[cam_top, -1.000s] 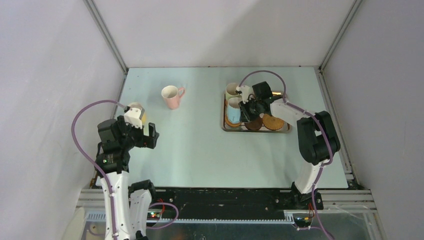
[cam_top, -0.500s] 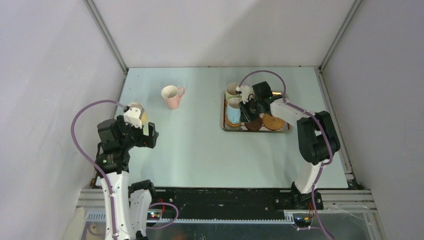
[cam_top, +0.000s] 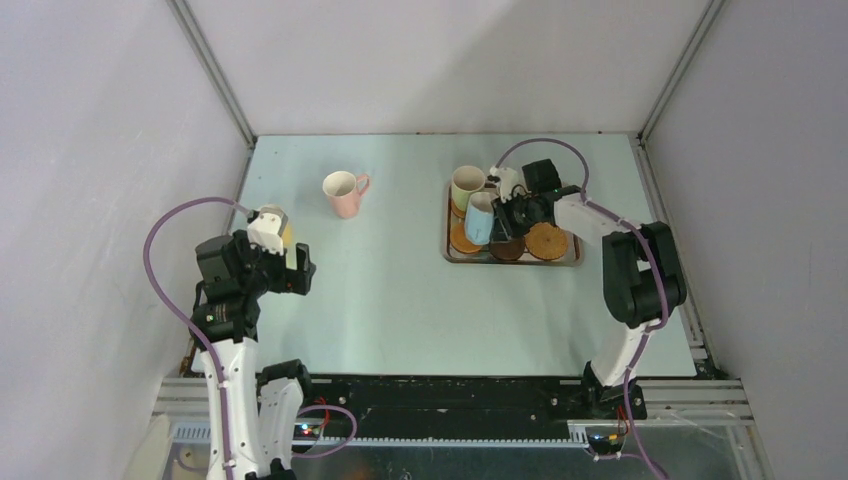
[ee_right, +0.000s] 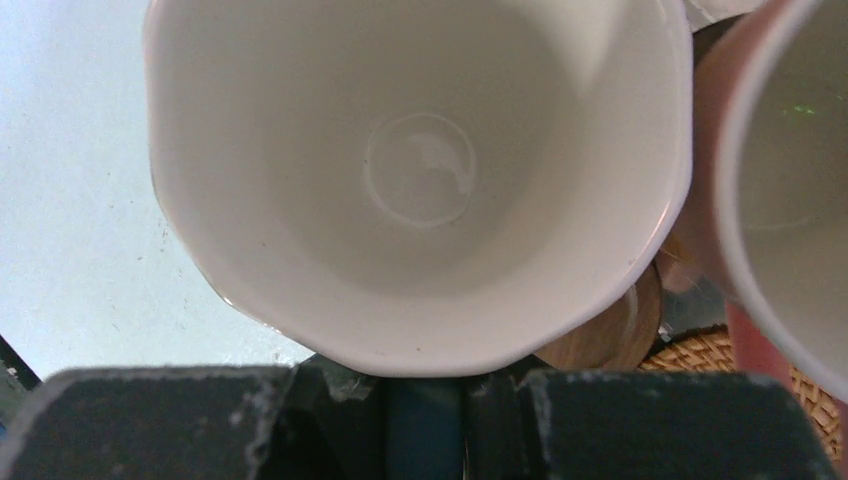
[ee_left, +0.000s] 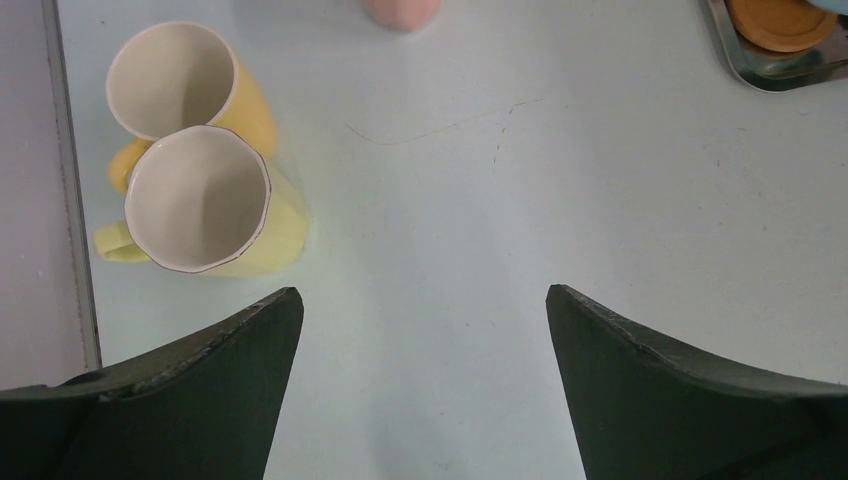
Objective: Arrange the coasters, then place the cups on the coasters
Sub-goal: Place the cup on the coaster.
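Newly lifted and tilted, the glossy light blue cup (cam_top: 479, 218) is pinched by the right gripper (ee_right: 425, 405) above the steel tray (cam_top: 520, 263); left gripper (ee_left: 420, 300) gapes wide.

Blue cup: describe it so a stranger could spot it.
Find the steel tray on the right of the table. Over its left half, the right gripper holds the blue cup. It is the only blue one, nearer than the green cup.
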Available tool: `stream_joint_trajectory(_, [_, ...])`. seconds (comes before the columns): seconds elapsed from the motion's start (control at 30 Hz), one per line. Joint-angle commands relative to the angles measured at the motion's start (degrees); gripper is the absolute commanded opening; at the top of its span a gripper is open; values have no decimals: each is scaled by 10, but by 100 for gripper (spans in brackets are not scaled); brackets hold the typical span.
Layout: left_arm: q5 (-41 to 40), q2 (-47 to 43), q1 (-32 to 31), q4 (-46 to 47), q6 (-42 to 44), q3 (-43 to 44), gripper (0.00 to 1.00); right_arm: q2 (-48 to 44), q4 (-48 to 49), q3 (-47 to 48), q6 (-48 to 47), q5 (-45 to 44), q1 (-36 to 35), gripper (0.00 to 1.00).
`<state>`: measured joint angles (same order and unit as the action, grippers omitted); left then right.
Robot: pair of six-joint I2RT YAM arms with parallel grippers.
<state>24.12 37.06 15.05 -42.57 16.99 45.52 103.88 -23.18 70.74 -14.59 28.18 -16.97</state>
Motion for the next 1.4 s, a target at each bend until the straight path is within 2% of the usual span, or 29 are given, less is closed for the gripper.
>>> stream_joint_trajectory(0.0, [-2, -7, 4, 15, 3, 2, 100, -47, 26, 26, 16, 43, 9, 0])
stream_joint_trajectory(0.53, [0, -9, 4, 17, 3, 2, 100, -35, 27, 25, -3, -10, -39, 0])
stream_joint_trajectory(1.0, [1, -6, 4, 17, 3, 2, 100, -6, 20, 40, -2, -53, -54, 0])
stream_joint_trajectory(1.37, [2, -6, 4, 17, 3, 1, 100, 18, 1, 57, -14, -81, -76, 9])
